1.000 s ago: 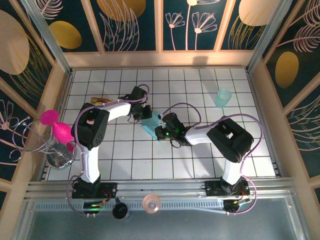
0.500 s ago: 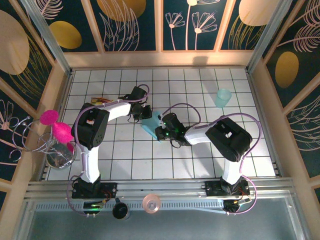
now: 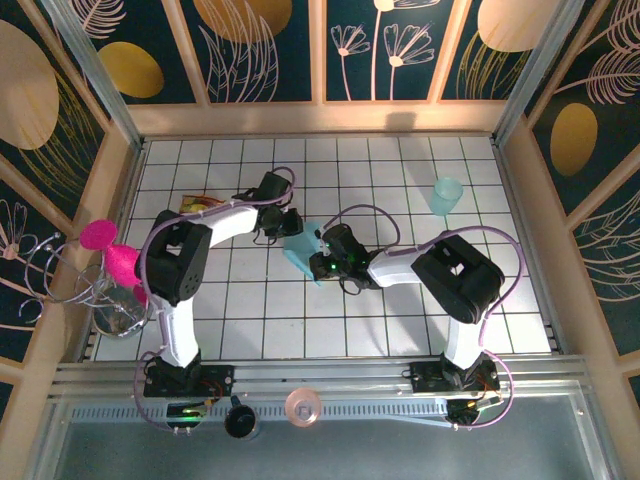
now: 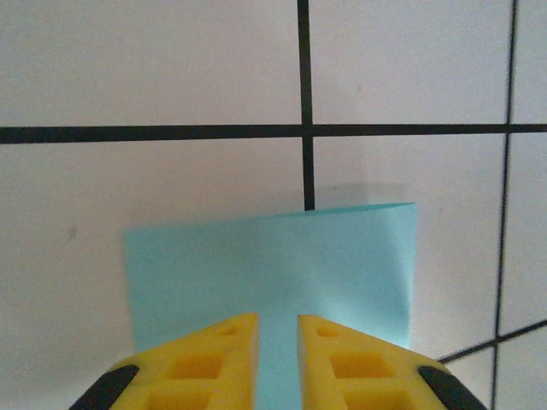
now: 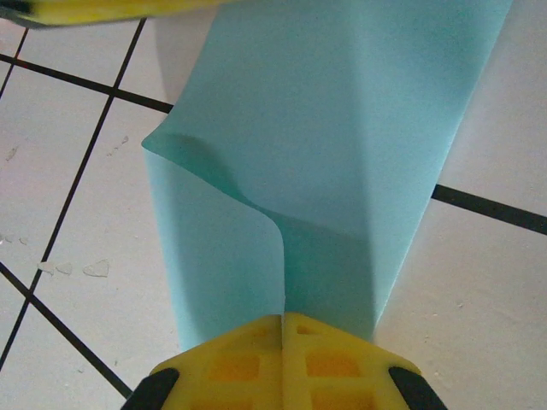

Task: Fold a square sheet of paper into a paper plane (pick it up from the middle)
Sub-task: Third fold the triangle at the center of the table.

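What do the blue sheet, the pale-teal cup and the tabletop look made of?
The blue sheet looks like thin matte paper: it curls softly and holds a sharp crease. The cup is probably plastic, pale and translucent-looking, though small in the overhead view. The tabletop is smooth white squares with dark lines, either tile or printed board; I cannot tell which.

Bright, even overhead light reaches my top feed, the white tiled table (image 3: 300, 320) carrying soft grey shadows beneath both arms while the wall panels (image 3: 270, 50) lean outward at the frame edges. On my left wrist feed the grid lines (image 4: 171, 133) are sharp and the left gripper (image 4: 277, 329) is slightly soft at the bottom edge. On the right wrist the sheet of paper (image 5: 342, 128) darkens inside its own curl.
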Available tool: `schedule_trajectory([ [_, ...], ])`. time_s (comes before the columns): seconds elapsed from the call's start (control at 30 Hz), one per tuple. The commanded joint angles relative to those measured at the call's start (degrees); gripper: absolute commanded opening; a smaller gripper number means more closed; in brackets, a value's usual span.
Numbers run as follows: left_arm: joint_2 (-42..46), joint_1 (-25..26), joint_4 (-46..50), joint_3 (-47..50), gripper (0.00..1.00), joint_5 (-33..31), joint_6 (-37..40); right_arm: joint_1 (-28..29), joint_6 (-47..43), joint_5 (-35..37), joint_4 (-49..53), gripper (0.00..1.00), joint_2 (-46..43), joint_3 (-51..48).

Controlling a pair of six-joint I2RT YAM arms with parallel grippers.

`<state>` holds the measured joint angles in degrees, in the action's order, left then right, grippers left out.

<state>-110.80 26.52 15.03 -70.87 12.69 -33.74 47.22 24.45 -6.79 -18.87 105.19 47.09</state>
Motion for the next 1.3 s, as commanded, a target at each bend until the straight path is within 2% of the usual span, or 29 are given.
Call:
schedule_trajectory([
  [0.0, 6.3, -0.3, -2.4, 3.9, 0.21, -2.0, -4.8, -0.4, 1.8, -1.5, 2.6, 0.00, 0.9, 1.5],
  [0.17, 12.2, -0.4, -5.9, 11.6, 0.22, -0.5, -9.7, -0.4, 2.1, -2.7, 2.8, 0.00, 1.2, 2.0],
  [0.33, 15.7, -0.2, -13.5, 19.1, 0.20, 8.8, -16.8, -0.4, 2.1, -3.4, 3.2, 0.00, 1.5, 2.6],
  [0.43, 15.2, 0.6, -16.7, 21.7, 0.17, 11.5, -19.9, -0.5, 2.2, -3.6, 3.3, 0.00, 1.7, 2.8],
  [0.77, 13.6, 2.6, -17.0, 23.4, 0.12, 9.9, -22.3, -0.5, 2.4, -3.0, 4.2, 0.00, 2.2, 3.2],
  [1.27, 11.1, 3.0, -17.0, 24.8, 0.11, 10.2, -22.2, -1.0, 3.2, -2.4, 5.0, 0.00, 2.6, 2.9],
])
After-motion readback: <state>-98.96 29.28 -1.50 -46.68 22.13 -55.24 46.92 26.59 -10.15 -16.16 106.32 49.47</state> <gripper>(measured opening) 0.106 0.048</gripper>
